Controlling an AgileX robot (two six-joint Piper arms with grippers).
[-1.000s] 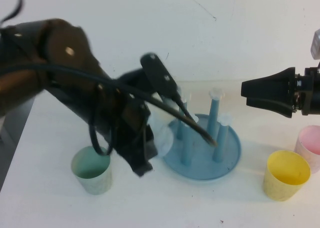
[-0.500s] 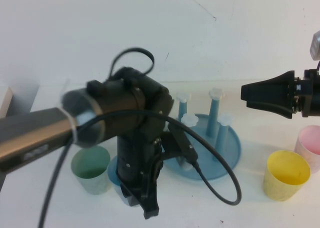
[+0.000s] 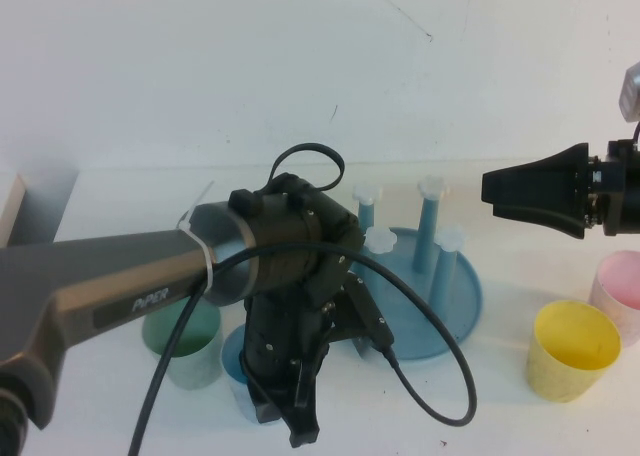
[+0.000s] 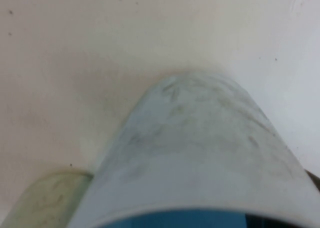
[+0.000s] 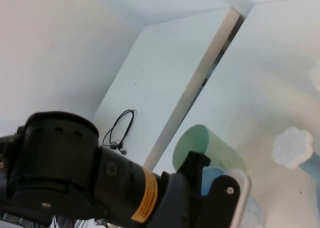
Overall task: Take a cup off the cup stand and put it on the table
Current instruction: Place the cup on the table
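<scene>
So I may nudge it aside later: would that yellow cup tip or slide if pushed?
The yellow cup tapers to a base narrower than its rim, so a push near the rim would probably tip it. It looks empty and thin-walled, likely light, so a low push should slide it on the smooth table. It might bump the pink cup beside it.

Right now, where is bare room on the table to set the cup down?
Free: the near table strip between the left gripper, shut on the cup, and the yellow cup. Crowded: around the green cup, beside the cup stand. The right gripper hovers open above the stand's right.
</scene>
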